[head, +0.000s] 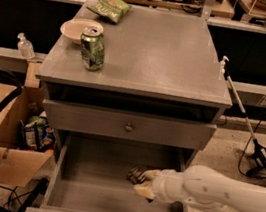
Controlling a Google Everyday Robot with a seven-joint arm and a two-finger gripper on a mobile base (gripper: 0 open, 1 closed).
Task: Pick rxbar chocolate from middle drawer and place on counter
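In the camera view, the end effector (144, 182) is lifted above the wide grey open drawer (91, 177), well up off the middle of its flat floor. It sits at the tip of a fat white robot arm (224, 195) that reaches in from the right. The small dark snack bar (134, 175) is held up off the drawer floor at the left tip of the end effector. The end effector is closed and has hold of the bar. Just above the end effector is a shut grey drawer front with a small round knob (128, 126). Higher up is the flat grey surface (166, 58) on top of the cabinet. Far up and to the left of the end effector, a green soda can (92, 49) stands on that surface. A round white plate (72, 29) is just behind the can, and a green chip bag (109, 8) lies farther back. Left of the end effector, outside the drawer, a brown cardboard box (7, 163) sits on the floor.
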